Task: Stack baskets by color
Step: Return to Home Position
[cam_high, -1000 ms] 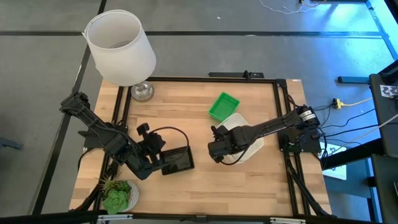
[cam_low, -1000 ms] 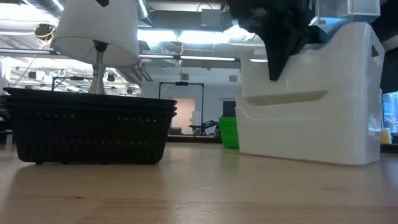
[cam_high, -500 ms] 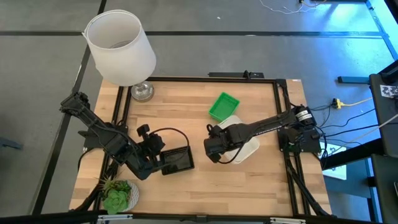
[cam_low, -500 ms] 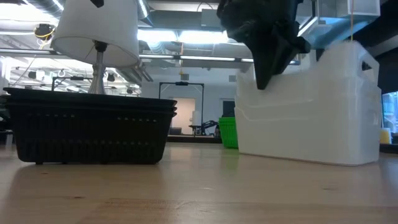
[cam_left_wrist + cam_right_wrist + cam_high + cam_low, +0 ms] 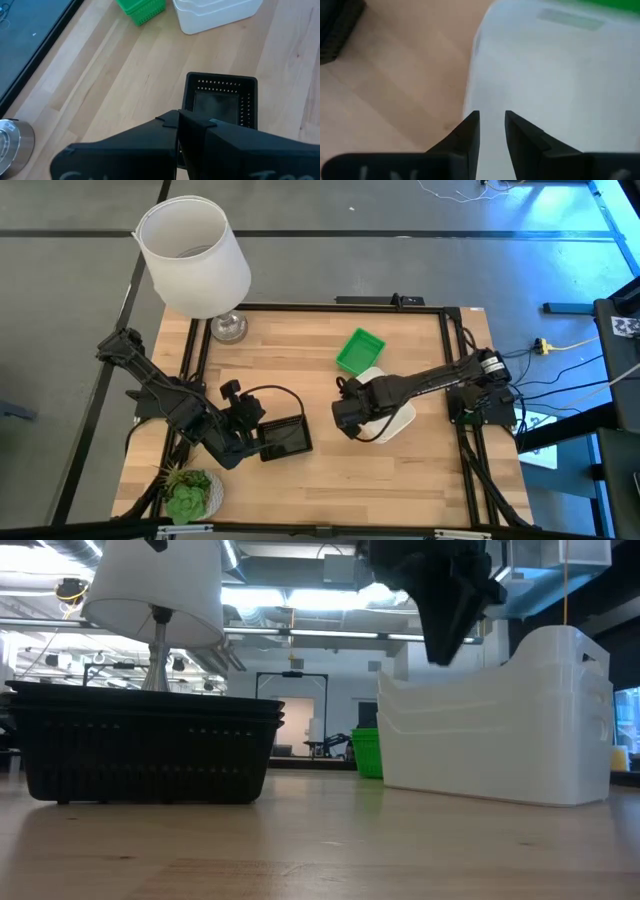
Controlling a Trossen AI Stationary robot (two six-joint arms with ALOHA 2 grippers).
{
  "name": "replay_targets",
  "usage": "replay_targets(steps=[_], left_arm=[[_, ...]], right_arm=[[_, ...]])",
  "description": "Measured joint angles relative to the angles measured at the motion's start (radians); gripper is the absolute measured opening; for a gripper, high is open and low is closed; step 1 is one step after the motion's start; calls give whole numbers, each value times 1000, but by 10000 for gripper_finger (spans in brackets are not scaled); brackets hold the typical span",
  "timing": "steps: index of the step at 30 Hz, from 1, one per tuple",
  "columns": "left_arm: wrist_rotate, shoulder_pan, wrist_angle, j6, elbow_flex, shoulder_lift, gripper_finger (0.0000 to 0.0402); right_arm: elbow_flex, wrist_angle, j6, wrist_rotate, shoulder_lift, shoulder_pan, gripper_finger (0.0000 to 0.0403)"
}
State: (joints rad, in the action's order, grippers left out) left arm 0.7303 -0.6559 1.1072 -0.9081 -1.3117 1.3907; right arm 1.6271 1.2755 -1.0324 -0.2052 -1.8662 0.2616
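Observation:
A nested stack of white baskets (image 5: 392, 418) (image 5: 495, 740) rests on its bottom at the table's middle right. My right gripper (image 5: 347, 418) (image 5: 492, 127) hangs open just above the stack's left-end rim, fingers pointing down, clear of it in the low view. Green baskets (image 5: 360, 350) (image 5: 141, 10) stand just beyond the white ones. Stacked black baskets (image 5: 287, 438) (image 5: 150, 750) sit at the near left. My left gripper (image 5: 255, 425) (image 5: 177, 125) is shut and hovers over their left end.
A lamp with a large white shade (image 5: 193, 255) stands at the far left corner. A small potted plant (image 5: 188, 495) sits at the near left corner. A black rail (image 5: 330, 307) frames the table. Bare wood (image 5: 380, 480) lies near the front right.
The top white basket, held up and tilted a second ago, has sunk into the white stack and now sits level in it. My right gripper has let go of it and stays above the stack's left end.

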Motion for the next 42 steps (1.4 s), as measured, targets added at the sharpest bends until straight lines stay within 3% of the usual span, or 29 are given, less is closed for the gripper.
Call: replay_targets(steps=[13, 16, 19, 27, 37, 42], left_arm=[[11, 0, -5, -8, 0, 0, 0], [18, -10, -5, -8, 0, 0, 0], [50, -25, -6, -29, 0, 0, 0], [73, -51, -5, -32, 0, 0, 0], [109, -57, -4, -29, 0, 0, 0], [172, -87, -8, -32, 0, -18, 0]], right_arm=[[326, 294, 202, -411, 13, 187, 91], [372, 292, 306, -554, 32, 257, 91], [383, 295, 371, -628, 71, 316, 91], [380, 297, 435, -662, 259, 433, 86], [377, 295, 453, -679, 479, 586, 40], [255, 258, 443, -691, 556, 647, 14]])
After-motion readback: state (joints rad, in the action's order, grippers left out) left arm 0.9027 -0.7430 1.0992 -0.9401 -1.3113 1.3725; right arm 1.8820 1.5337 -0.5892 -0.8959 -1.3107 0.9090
